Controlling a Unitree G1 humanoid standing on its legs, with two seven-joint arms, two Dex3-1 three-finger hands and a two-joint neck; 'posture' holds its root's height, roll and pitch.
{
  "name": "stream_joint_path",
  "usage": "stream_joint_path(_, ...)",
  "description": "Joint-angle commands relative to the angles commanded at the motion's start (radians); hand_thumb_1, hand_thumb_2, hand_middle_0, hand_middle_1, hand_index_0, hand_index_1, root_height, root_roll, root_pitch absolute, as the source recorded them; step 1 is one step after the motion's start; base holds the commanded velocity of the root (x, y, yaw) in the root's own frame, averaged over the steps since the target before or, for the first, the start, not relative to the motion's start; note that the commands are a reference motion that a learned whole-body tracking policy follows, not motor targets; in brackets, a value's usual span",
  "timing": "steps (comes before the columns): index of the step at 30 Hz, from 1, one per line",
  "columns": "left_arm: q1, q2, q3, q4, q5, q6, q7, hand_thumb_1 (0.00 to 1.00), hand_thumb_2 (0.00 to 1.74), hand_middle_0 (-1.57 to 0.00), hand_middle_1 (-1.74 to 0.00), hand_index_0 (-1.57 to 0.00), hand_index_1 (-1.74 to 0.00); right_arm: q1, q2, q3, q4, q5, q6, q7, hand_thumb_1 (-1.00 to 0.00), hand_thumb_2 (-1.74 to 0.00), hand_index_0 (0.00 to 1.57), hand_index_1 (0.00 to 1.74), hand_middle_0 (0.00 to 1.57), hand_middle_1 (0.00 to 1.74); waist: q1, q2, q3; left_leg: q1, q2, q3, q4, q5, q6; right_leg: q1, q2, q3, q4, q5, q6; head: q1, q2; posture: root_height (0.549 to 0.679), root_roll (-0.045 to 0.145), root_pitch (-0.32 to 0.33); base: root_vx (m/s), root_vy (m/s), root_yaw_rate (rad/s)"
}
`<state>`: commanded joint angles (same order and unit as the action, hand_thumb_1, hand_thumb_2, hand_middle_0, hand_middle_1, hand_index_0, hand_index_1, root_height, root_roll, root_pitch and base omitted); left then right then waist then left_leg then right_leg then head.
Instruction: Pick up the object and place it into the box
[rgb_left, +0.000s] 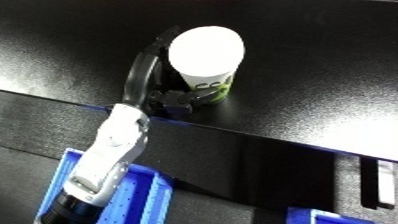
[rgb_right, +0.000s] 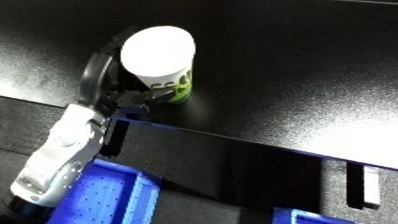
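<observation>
A white paper cup (rgb_left: 207, 54) with green and black print near its base stands upright on the black table (rgb_left: 311, 65). My left hand (rgb_left: 153, 75) reaches up from the lower left and is curled round the cup: its fingers arc along the cup's left side and its thumb crosses the printed base. The blue bin (rgb_left: 142, 192) lies below the table's front edge at the lower left, partly hidden by my left forearm. My right hand shows in neither view.
The table's front edge runs diagonally from the left down to the right, with a blue strip (rgb_left: 98, 107) along it. A second blue bin corner (rgb_left: 342, 217) peeks in at the bottom right. A white bracket (rgb_left: 386, 182) sits at the right edge.
</observation>
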<state>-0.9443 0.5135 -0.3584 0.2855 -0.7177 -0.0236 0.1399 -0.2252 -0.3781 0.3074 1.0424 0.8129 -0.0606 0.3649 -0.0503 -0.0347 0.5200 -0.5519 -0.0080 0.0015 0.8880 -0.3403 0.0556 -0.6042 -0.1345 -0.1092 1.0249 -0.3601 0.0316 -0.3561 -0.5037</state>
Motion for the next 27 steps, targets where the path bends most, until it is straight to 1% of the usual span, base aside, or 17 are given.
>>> stream_joint_path(3,0.013,-0.014,0.013,-0.002,-0.087,0.007,-0.003,1.00,1.74,-1.57,-1.74,-1.57,-1.74,-0.001,0.002,0.000,-0.001,-0.001,0.000,-0.002,0.00,0.00,0.00,0.00,0.00,0.00,0.001,0.002,0.000,0.003,-0.001,-0.002,-0.002,0.000,-0.0006,0.004,-0.0012,-0.001,-0.002,0.000,-0.0007,0.001,0.004,0.606,0.023,-0.007,-0.012,0.003,0.016)
stream_joint_path(7,0.048,-0.042,0.041,-0.009,-0.224,0.020,0.005,1.00,1.74,-1.57,-1.74,-1.57,-1.74,-0.003,0.008,-0.002,-0.005,-0.001,0.002,-0.010,0.00,0.00,0.00,0.00,0.00,0.00,0.004,0.007,0.000,0.008,-0.004,-0.005,-0.007,0.003,-0.0011,0.007,-0.0031,-0.002,-0.004,0.000,-0.0023,0.012,0.008,0.606,0.025,-0.008,-0.017,0.003,0.037)
stream_joint_path(9,0.068,-0.058,0.060,-0.017,-0.292,0.023,-0.010,1.00,1.74,-1.57,-1.74,-1.57,-1.74,-0.004,0.010,-0.005,-0.005,-0.002,0.001,-0.013,0.00,0.00,0.00,0.00,0.00,0.00,0.006,0.009,0.000,0.009,-0.005,-0.008,-0.010,0.005,-0.0019,0.008,-0.0045,-0.003,-0.004,-0.001,-0.0034,0.015,0.017,0.607,0.026,-0.008,-0.023,0.002,0.049)
stream_joint_path(12,0.097,-0.078,0.091,-0.048,-0.369,-0.005,-0.049,1.00,1.74,-1.57,-1.74,-1.57,-1.74,-0.004,0.012,-0.010,-0.007,-0.004,0.000,-0.020,0.00,0.00,0.00,0.00,0.00,0.00,0.010,0.014,0.000,0.010,-0.008,-0.010,-0.014,0.006,-0.0032,0.009,-0.0060,-0.004,-0.006,-0.002,-0.0058,0.019,0.020,0.607,0.027,-0.006,-0.026,0.005,0.044)
stream_joint_path(16,0.135,-0.083,0.132,-0.118,-0.365,-0.064,-0.066,1.00,1.74,-1.57,-1.74,-1.57,-1.74,0.009,0.013,-0.015,-0.018,-0.002,-0.004,-0.028,0.00,0.00,0.00,0.00,0.00,0.00,0.019,0.020,0.000,0.010,-0.013,-0.014,-0.017,0.007,-0.0038,0.010,-0.0071,-0.007,-0.004,-0.006,-0.0100,0.030,0.019,0.607,0.028,-0.005,-0.015,0.002,0.043)
stream_joint_path(19,0.165,-0.076,0.161,-0.175,-0.364,-0.080,-0.072,1.00,1.74,-1.57,-1.74,-1.57,-1.74,0.026,0.011,-0.021,-0.032,0.001,-0.006,-0.032,0.00,0.00,0.00,0.00,0.00,0.00,0.028,0.024,0.000,0.010,-0.017,-0.019,-0.019,0.009,-0.0042,0.011,-0.0085,-0.009,-0.004,-0.007,-0.0129,0.043,0.020,0.607,0.029,-0.005,-0.007,-0.009,0.067)
stream_joint_path(23,0.203,-0.061,0.204,-0.241,-0.356,-0.109,-0.063,1.00,1.74,-1.57,-1.74,-1.57,-1.74,0.044,0.010,-0.030,-0.040,0.009,-0.016,-0.031,0.00,0.00,0.00,0.00,0.00,0.00,0.041,0.030,0.000,0.012,-0.021,-0.024,-0.025,0.012,-0.0051,0.013,-0.0117,-0.013,-0.003,-0.010,-0.0156,0.065,0.023,0.608,0.030,-0.004,-0.007,-0.014,0.076)
stream_joint_path(27,0.239,-0.033,0.256,-0.296,-0.297,-0.139,-0.044,1.00,1.74,-1.57,-1.74,-1.57,-1.74,0.063,0.010,-0.044,-0.049,0.017,-0.024,-0.032,0.00,0.00,0.00,0.00,0.00,0.00,0.055,0.036,0.000,0.009,-0.026,-0.029,-0.027,0.013,-0.0062,0.012,-0.0146,-0.017,-0.001,-0.012,-0.0187,0.086,0.027,0.608,0.032,-0.002,-0.007,-0.017,0.077)
